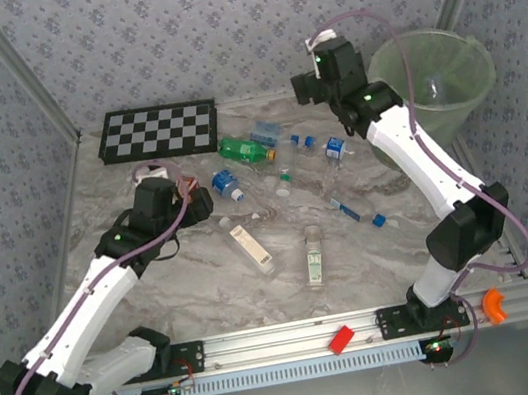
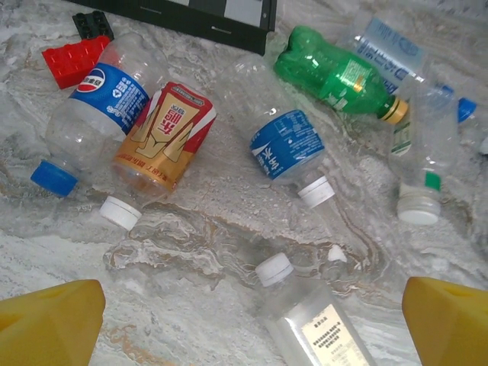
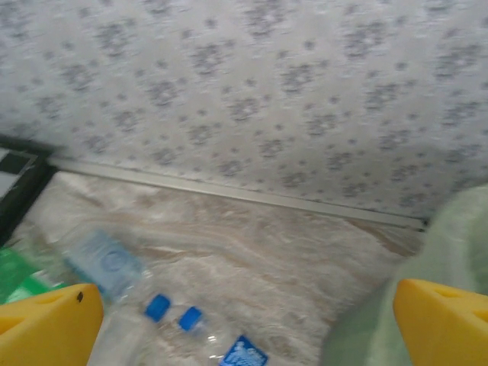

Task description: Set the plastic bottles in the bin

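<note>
Fingers on both arms are spread wide and empty: left fingers (image 2: 49, 324) hang over the bottle pile, right fingers (image 3: 442, 324) sit up beside the bin (image 1: 470, 92) at about 1 o'clock on the surface (image 1: 210, 298). Plastic bottles (image 1: 246, 150) lie scattered mid-surface, and I'd say the left arm's closer: a clear white-capped bottle (image 2: 309, 320) lies right between its fingers, long axis running 11 to 5, so it'd want a small wrist twist.

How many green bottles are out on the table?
1. The green bottle lies on its side just right of the chequered board, with its yellowish cap pointing right. Others may be hidden inside the bin, whose contents I cannot make out.
</note>
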Controlling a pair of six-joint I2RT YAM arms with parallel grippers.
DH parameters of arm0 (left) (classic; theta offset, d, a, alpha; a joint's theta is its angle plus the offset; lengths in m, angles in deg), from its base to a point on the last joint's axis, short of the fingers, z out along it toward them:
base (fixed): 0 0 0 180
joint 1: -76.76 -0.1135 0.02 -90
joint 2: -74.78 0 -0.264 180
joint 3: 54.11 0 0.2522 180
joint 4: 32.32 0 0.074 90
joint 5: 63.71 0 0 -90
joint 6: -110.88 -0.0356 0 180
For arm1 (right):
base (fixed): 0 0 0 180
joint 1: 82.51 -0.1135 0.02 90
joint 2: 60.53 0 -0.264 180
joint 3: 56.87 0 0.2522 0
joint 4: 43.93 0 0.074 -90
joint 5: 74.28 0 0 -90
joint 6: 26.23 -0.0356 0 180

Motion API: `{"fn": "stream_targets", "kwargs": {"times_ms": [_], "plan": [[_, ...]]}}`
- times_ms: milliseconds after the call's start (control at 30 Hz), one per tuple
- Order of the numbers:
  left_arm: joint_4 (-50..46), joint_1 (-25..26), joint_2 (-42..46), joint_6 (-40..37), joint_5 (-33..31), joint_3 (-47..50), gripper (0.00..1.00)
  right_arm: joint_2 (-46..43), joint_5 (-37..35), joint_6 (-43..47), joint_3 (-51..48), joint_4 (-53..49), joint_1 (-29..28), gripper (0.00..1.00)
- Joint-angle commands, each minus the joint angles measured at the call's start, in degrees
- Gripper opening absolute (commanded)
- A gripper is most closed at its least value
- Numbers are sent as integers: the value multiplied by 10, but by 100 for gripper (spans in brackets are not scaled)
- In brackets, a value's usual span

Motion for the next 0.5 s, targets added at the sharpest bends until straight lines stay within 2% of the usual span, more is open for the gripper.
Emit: {"fn": "stream_targets", "kwargs": {"times_ms": [0, 300, 467], "plan": [[-13, -2, 37, 29, 20, 10, 100, 0, 52, -12, -16, -3, -20, 99], [-36, -3, 116, 90, 81, 29, 100, 26, 144, -30, -21, -53, -71, 100], [-70, -1, 170, 125, 86, 46, 100, 58, 173, -42, -11, -90, -104, 94]]}}
